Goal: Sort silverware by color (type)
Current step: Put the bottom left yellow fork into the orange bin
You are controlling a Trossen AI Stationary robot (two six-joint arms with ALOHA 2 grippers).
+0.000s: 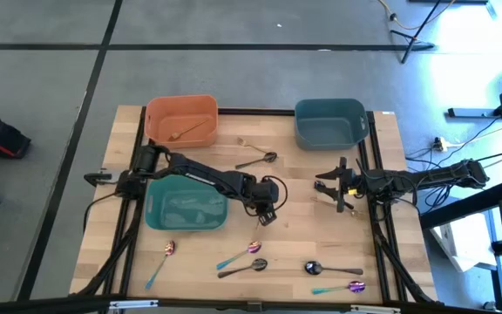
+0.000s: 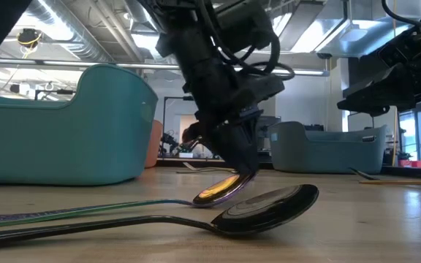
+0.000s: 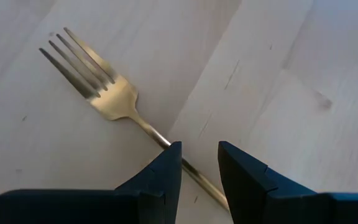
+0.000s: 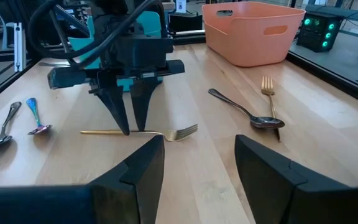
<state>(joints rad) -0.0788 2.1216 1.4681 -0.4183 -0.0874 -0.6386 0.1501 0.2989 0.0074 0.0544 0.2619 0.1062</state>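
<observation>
Left jaws (image 4: 129,127) open astride gold fork (image 4: 166,134), mid-table, clear of bins

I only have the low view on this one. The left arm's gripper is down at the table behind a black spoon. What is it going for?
Observer: A thin gold metal fork lying flat on the wooden table. The left gripper straddles its handle, fingers open.
Operator: Is any gold piece sorted yet?
Observer: Yes, the orange plastic bin at the far edge holds one gold utensil.
Operator: And the right arm?
Observer: The right gripper is open above the table, facing the left one, holding nothing.
</observation>
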